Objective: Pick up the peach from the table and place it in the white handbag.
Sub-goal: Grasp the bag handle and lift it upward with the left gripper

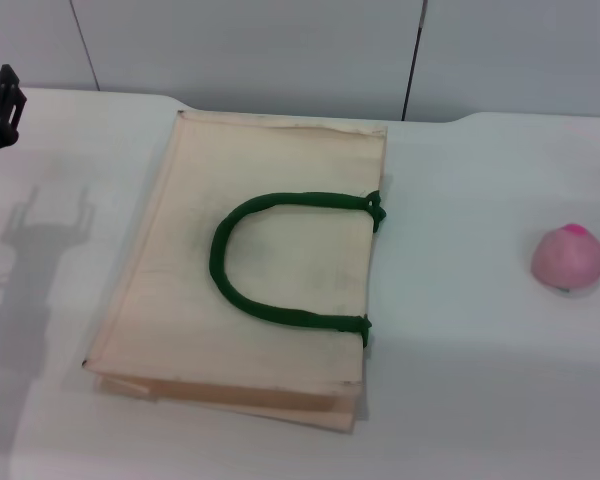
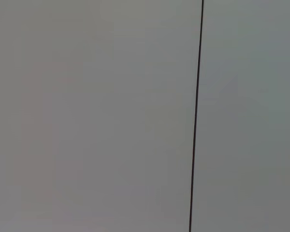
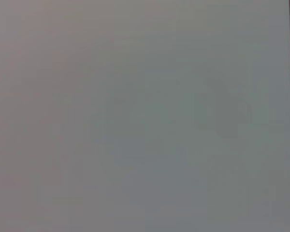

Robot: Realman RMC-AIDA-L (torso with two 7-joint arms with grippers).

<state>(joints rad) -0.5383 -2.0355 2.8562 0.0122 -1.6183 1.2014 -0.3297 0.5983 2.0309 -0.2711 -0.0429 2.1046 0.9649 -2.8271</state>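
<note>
Peach (image 1: 568, 259): untouched on worktop (image 1: 460, 200), right of handbag (image 1: 250, 260); judged light, soft; best gripped around middle.
Left gripper (image 1: 2, 100): fingers' state cannot be told.

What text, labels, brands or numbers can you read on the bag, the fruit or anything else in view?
None. The white handbag has plain fabric with no print, the peach has no sticker, and the table is unmarked. Both wrist views show only a blank grey wall. The left pincer at the table's far left edge shows no readable marking.
</note>
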